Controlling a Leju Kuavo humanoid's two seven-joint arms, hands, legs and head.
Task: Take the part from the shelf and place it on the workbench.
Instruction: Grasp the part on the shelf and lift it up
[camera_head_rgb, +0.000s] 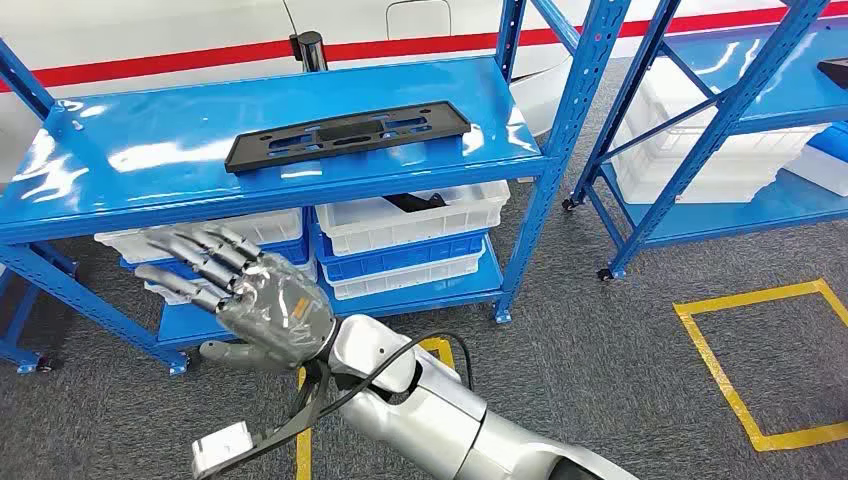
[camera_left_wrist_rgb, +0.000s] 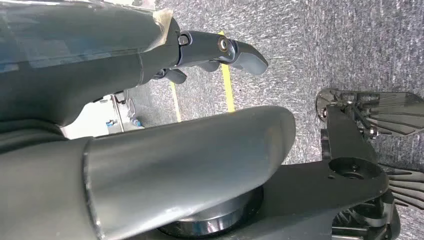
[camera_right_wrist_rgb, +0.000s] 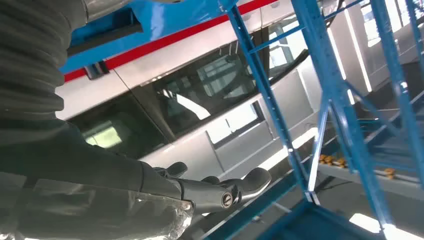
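The part, a long flat black plastic piece with slots and holes, lies flat on the top board of the blue shelf. It sits about mid-board, its length running along the shelf, one end reaching toward the shelf's right front corner, the other near the middle. Nothing touches it.

Below that board, white bins stand on the shelf's lower level, stacked over blue ones; a dark item rests in the right-hand white bin, too hidden to tell what it is.

The right hand is raised in front of the shelf's front edge, lower than the top board and left of the part, well apart from it. Its fingers are spread wide and stretched toward the shelf, holding nothing. In the right wrist view the same fingers reach out bare before the blue uprights.

The left hand hangs low over grey carpet crossed by a yellow line. Its fingers look loosely extended with nothing in them.

A second blue shelf stands at the right, carrying more white bins. Yellow tape marks a square on the floor near it. A white body with a red stripe lies behind both shelves.
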